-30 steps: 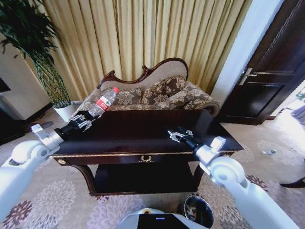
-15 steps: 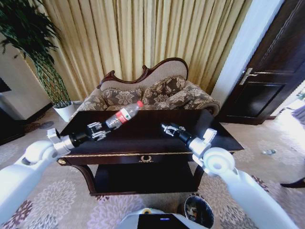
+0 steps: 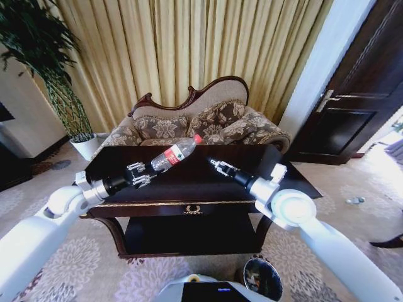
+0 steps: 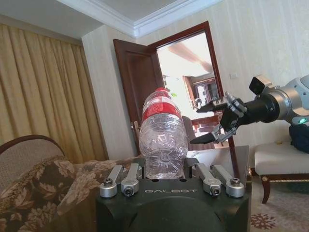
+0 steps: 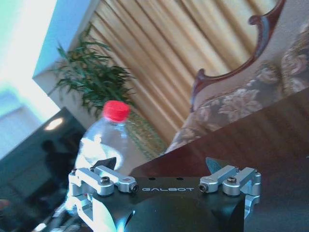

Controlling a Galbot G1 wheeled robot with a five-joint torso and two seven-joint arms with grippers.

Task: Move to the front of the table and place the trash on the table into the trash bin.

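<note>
Bottle [image 3: 174, 155] clamped in left claw [image 3: 143, 175] (cap outward).

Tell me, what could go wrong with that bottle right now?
The left gripper holds the bottle only by its base, with the capped end sticking out, so it might tip or slip onto the table. The open right gripper is close to the cap and could knock it. The trash bin sits low, a long carry.

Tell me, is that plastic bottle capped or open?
Capped: the bottle, shut in the left gripper above the table, has its red cap on in the right wrist view.
</note>
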